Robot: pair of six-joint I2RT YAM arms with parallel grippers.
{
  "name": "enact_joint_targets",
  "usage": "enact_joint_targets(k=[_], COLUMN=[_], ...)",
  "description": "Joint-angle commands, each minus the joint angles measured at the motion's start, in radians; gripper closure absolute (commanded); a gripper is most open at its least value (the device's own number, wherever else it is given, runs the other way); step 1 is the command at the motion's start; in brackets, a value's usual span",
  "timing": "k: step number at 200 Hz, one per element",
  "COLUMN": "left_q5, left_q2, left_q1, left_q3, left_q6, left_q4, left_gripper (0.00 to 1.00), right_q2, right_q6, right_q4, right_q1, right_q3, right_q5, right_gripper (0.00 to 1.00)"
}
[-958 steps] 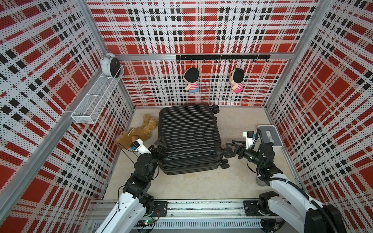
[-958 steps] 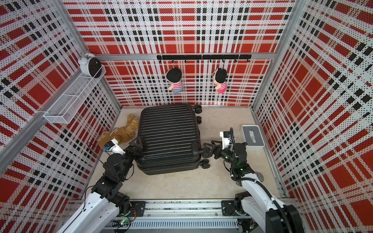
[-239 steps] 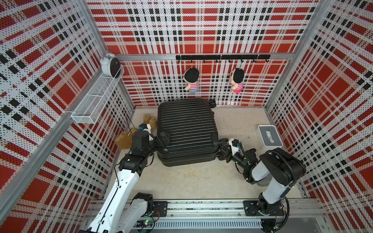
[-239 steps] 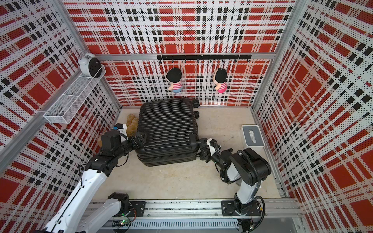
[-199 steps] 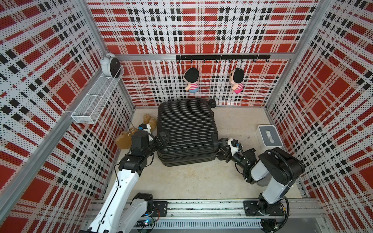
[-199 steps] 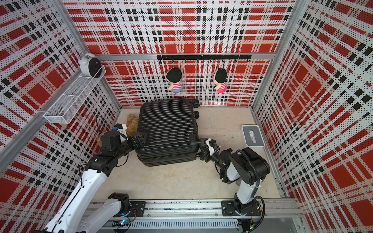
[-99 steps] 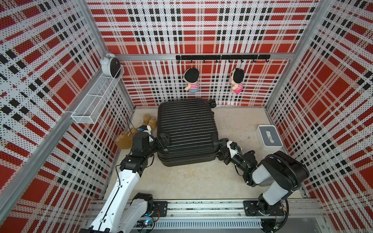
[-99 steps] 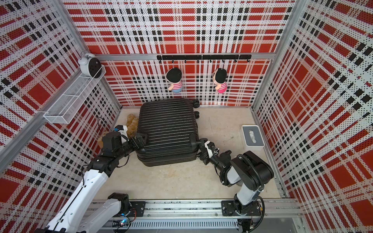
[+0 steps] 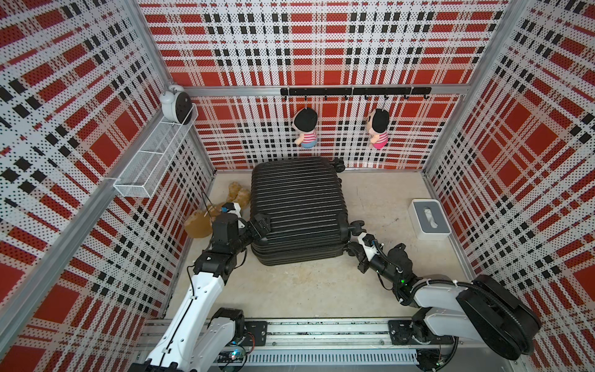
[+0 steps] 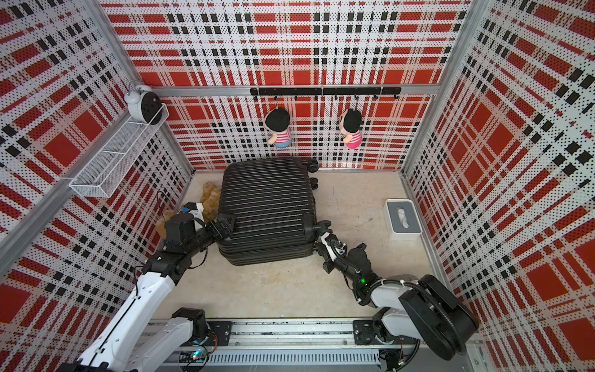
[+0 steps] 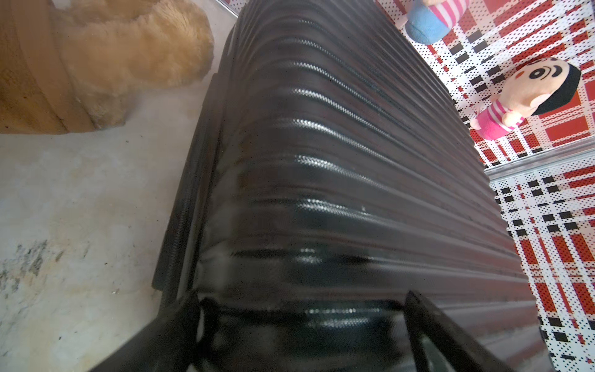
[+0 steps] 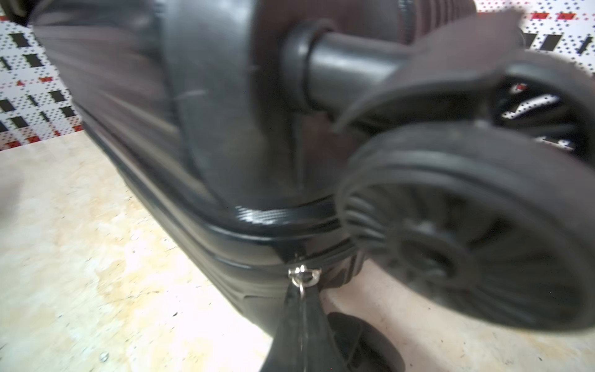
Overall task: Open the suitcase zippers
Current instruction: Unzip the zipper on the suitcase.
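The black ribbed suitcase [image 9: 297, 206] [image 10: 265, 206] lies flat on the floor in both top views. My left gripper [image 9: 259, 225] [image 11: 302, 299] is open, its jaws spread across the case's near left corner. My right gripper [image 9: 351, 250] [image 12: 301, 291] is at the near right corner, beside a spinner wheel [image 12: 467, 225]. It is shut on the zippers' small silver pull [image 12: 302, 276], which sits on the seam between the two shell halves. The rest of the zipper track is dark and hard to make out.
A tan plush toy [image 9: 225, 206] lies against the case's left side. A white and grey tissue box [image 9: 429, 219] sits at the right wall. Two dolls [image 9: 306, 128] hang on the back wall; a wire basket [image 9: 154, 161] juts from the left wall.
The right gripper has closed on the zipper pull, and its arm has dropped lower and stretched toward the corner. The left gripper stays spread on the case.
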Motion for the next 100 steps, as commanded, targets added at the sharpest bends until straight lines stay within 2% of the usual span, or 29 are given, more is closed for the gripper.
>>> enact_joint_targets(k=[1,40,100], left_q5=[0.083,0.093,-0.005], left_q2=[0.004,0.007,0.002], left_q1=[-0.010,-0.046,-0.257], left_q3=[-0.025,-0.048,-0.093], left_q6=[-0.019,-0.031,-0.120], left_q4=[0.052,0.075,0.154], left_gripper=[0.01,0.00,0.01], right_q2=[-0.097,-0.154,-0.012], right_q6=[-0.042,-0.046,-0.033], right_q4=[-0.100,-0.212,-0.234], right_q1=[0.054,0.132,0.290], right_q3=[0.005,0.046,0.162], right_q5=[-0.053,-0.008,0.110], right_gripper=[1.00,1.00,1.00])
